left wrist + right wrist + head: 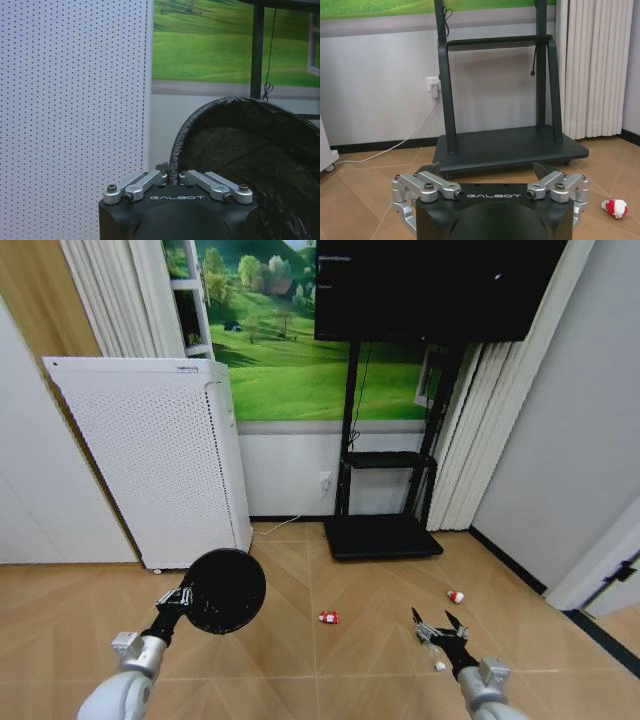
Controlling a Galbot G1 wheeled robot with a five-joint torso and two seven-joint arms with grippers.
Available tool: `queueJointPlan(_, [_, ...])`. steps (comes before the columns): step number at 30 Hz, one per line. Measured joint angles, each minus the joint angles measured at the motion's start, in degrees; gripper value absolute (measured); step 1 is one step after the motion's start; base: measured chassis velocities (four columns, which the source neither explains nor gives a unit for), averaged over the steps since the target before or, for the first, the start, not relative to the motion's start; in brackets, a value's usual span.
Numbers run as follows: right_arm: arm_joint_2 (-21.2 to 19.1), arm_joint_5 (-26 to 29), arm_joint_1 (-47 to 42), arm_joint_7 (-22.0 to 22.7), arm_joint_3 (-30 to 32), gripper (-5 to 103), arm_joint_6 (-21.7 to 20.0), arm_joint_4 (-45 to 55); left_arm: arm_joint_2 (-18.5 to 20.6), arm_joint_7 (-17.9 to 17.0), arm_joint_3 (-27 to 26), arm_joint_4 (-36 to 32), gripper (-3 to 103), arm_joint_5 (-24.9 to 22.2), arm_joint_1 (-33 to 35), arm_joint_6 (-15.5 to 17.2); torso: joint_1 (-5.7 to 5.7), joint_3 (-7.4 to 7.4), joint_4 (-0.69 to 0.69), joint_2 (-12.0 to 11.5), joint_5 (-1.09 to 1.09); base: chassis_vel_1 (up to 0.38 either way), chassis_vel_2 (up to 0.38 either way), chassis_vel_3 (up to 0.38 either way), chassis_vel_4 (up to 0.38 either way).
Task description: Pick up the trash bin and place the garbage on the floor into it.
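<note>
Right now your left gripper point(186, 597) is clamped on the rim of the trash bin point(225, 590), holding it off the floor with its dark mouth turned toward the head camera. From the left wrist you see the two fingers point(145, 181) pinched together on the bin's rim point(210, 107), the black liner inside, and the white perforated appliance point(75, 100) just behind.

Your right gripper point(437, 625) hangs low over the wooden floor point(380, 640) with its jaws spread wide and nothing between them; the right wrist view shows the same, the two tips well apart point(491, 172).

Of the garbage, a red-and-white packet point(329, 617) lies on the floor between your two grippers. A smaller red-and-white piece point(456, 596) lies beyond the right gripper, toward the wall, and appears in the right wrist view too point(615, 208). A tiny white bit point(440, 666) sits just beside the right gripper's wrist; you cannot tell what it is.

The black TV stand point(385, 535) is against the wall ahead.
</note>
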Motion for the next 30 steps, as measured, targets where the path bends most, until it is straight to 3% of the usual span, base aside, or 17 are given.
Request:
queueJointPlan(9, [-0.3, 0.3, -0.3, -0.4, 0.6, 100, 1.6, -0.7, 1.0, -0.5, 1.1, -0.7, 4, -1.8, -0.8, 2.0, 0.0, 0.0, 0.0, 0.0, 0.0, -0.024, 0.027, 0.01, -0.031])
queueJointPlan(22, [-0.4, 0.0, -0.4, -0.5, 0.2, 100, 2.1, -1.0, 0.9, 0.5, 1.6, -0.7, 4, -1.7, -0.5, 2.4, 0.02, 0.02, 0.01, 0.0, 0.0, -0.18, 0.181, 0.192, -0.183])
queueJointPlan(27, [-1.7, 1.0, -0.5, -3.0, -2.3, 100, 0.2, -0.8, 1.0, 0.9, 2.0, -0.5, 4, -2.4, -0.5, 2.5, 0.04, 0.04, -0.01, 0.0, -0.03, -0.197, 0.189, 0.178, -0.184])
queueJointPlan(30, [-3.5, -1.5, 1.7, -5.6, -5.4, 100, 0.1, -3.5, 1.0, 1.1, 2.1, -0.4, 4, -2.7, -0.3, 2.3, 0.04, 0.03, -0.01, 0.0, 0.02, -0.062, 0.038, 0.055, -0.083])
